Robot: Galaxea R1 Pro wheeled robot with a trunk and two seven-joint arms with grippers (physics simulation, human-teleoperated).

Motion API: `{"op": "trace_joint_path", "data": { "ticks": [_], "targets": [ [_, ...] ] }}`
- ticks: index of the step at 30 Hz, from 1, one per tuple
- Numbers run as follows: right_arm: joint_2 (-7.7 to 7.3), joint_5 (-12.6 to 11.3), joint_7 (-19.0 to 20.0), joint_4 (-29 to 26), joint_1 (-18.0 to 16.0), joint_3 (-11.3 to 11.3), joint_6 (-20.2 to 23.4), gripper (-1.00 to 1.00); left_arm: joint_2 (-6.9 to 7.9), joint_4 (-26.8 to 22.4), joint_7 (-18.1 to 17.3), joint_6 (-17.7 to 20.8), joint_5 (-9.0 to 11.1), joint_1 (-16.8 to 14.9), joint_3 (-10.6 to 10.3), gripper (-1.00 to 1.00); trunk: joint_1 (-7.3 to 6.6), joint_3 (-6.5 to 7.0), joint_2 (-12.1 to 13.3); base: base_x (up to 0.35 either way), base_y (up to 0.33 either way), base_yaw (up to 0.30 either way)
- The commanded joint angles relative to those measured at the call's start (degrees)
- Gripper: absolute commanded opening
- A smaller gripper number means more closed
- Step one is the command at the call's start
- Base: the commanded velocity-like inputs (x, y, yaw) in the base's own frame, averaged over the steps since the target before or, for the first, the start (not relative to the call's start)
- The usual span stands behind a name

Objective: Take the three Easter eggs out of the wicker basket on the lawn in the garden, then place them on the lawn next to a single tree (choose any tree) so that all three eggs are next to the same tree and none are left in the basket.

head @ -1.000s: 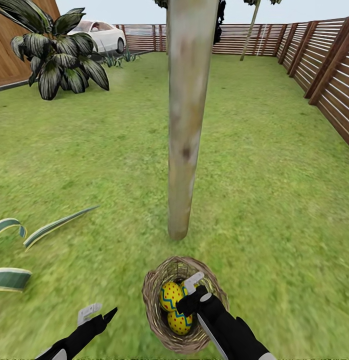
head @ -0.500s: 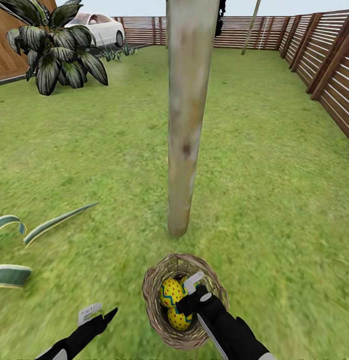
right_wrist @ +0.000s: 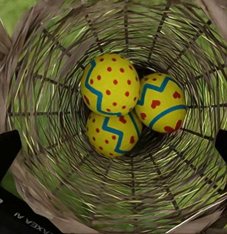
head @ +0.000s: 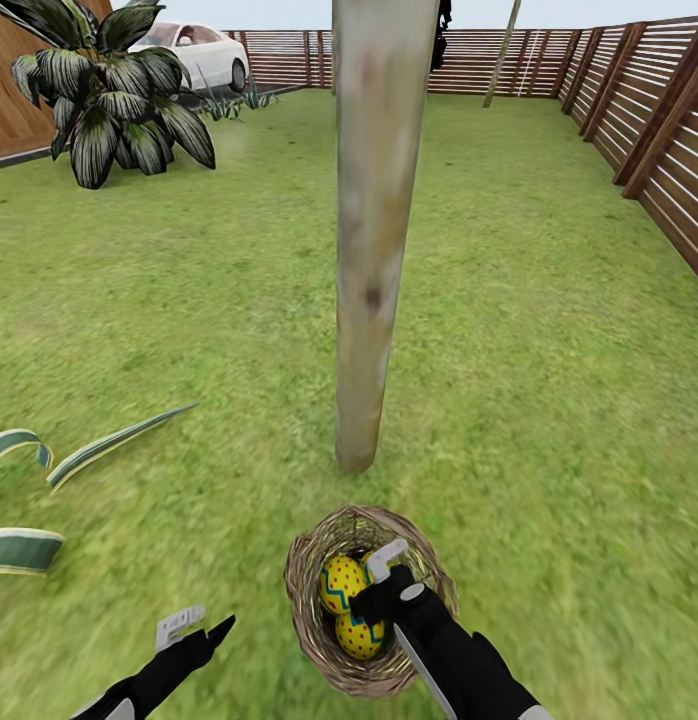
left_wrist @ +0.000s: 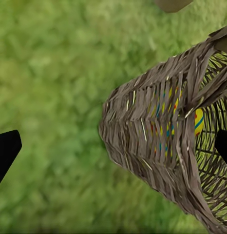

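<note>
— What are the arms looking like from the head camera?

— Both are showing glossy black shells. The right hand (head: 381,580) is carrying a pale grey, flat finger, with a white round cap and a light grey strip along the forearm.

— And the left hand (head: 196,628)?

— It is showing one ridged light grey finger beside one pointed black finger.

— Any markings?

— White lettering is showing on black casing, partly cut off.

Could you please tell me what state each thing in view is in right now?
Three Easter eggs: all inside the basket, packed together.
Wicker basket: upright on the lawn, near the tree.
Right gripper: open, above the eggs, holding nothing.
Left gripper: open, empty, beside the basket.
</note>
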Motion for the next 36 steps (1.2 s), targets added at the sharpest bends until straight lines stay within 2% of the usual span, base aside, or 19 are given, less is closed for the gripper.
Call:
{"op": "trace_joint_path", "data": {
  "ticks": [1, 9, 36],
  "targets": [
    [-0.01, 0.0, 0.0, -0.1, 0.0, 0.1, 0.0, 1.00, 0.03, 0.1, -0.1, -0.4, 0.3, 0.0, -0.5, 1.00, 0.00, -0.04, 0.0, 0.000, 0.000, 0.000],
    [-0.01, 0.0, 0.0, -0.3, 0.0, 0.1, -1.0, 1.00, 0.02, 0.1, -0.1, -0.4, 0.3, 0.0, -0.4, 1.00, 0.00, -0.24, 0.0, 0.000, 0.000, 0.000],
    [-0.01, 0.0, 0.0, -0.4, 0.0, 0.1, -1.0, 1.00, 0.02, 0.1, -0.1, -0.4, 0.3, 0.0, -0.4, 1.00, 0.00, -2.61, 0.0, 0.000, 0.000, 0.000]
  ]
}}
